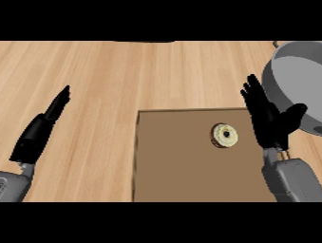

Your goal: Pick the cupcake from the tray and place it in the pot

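1. Cupcake (224, 135) lies on the brown tray (170, 166), unheld.
2. Right robot hand (267, 118) (fingers straight, empty) stands just beside it, apparently positioned for a grasp.
3. Pot (289, 90) waits nearby on the surface (107, 76).
4. Left robot hand (44, 126) rests open.

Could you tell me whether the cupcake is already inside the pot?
No, the cupcake lies on the brown tray, apart from the pot.

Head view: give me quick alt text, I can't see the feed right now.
The cupcake lies on the brown tray, with the open right hand just to its right, not touching it. The grey pot sits at the far right on the wooden counter; the open left hand rests at the left.
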